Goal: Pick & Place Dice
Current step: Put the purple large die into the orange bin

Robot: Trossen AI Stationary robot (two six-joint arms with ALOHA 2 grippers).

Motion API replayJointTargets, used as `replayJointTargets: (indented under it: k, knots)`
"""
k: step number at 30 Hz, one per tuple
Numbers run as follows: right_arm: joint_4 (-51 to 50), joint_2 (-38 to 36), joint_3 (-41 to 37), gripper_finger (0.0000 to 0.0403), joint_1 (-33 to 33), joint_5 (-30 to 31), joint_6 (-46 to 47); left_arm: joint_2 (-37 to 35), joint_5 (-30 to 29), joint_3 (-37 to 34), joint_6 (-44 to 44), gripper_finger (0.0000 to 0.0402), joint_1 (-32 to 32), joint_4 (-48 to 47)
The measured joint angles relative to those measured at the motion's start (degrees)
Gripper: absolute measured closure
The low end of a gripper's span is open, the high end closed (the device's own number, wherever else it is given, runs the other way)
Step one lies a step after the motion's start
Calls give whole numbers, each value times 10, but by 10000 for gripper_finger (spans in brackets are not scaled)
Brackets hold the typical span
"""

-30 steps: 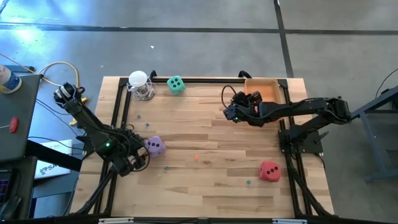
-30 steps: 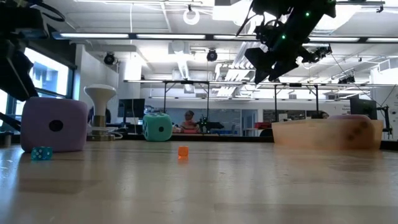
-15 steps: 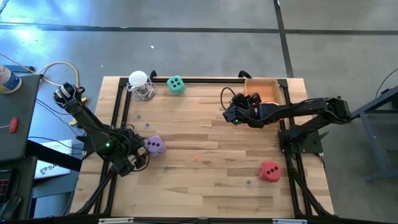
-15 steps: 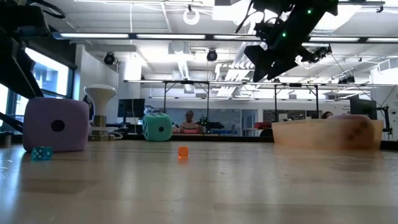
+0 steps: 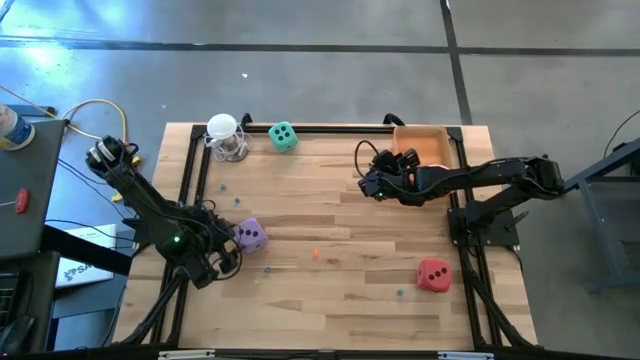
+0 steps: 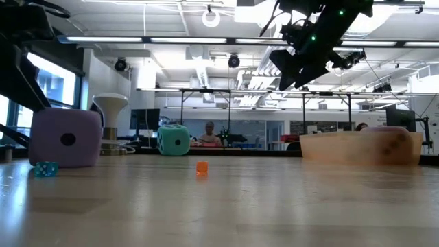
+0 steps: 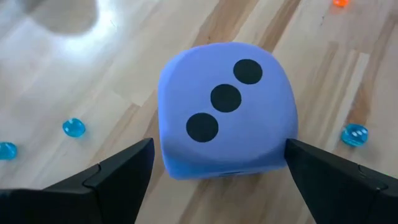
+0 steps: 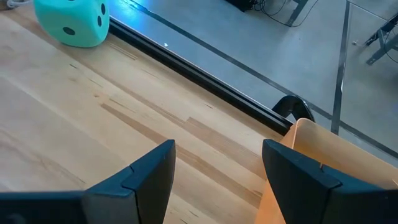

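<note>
The purple die (image 7: 224,112) rests on the table at the left (image 5: 249,235), three pips up. My left gripper (image 7: 219,149) is open, slanting down, with one finger on either side of the die's near end. The green die (image 5: 283,136) sits at the far edge. The red die (image 5: 433,274) lies near the right edge. My right gripper (image 8: 217,152) hangs open and empty above the table (image 5: 372,183), beside the wooden box (image 5: 428,143). In the low view a pale pink rounded top (image 6: 384,128) shows just over that box's rim. My left gripper's fingers (image 7: 127,171) stand close against two opposite sides of the purple die, low at its near end (image 7: 180,168). I cannot tell whether they touch it. The die sits flat on the table.
A white round-topped object (image 5: 225,133) stands at the far left corner, next to the green die. Tiny coloured beads lie scattered on the wood, such as an orange one (image 6: 202,167) and blue ones (image 7: 73,127). A black frame (image 5: 330,128) edges the table.
My left gripper has eased slightly sideways at the purple die, still open. The die has slid a little toward the table's right, staying flat.
</note>
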Motion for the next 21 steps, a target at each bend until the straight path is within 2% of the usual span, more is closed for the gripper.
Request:
replayJointTargets:
  k: [14,21]
  knots:
    - [2,0,0,170,0,-4,0,19,-5,0,-10,49,16,2]
    - [2,0,0,170,0,-20,0,19,-3,-1,74,49,80,44]
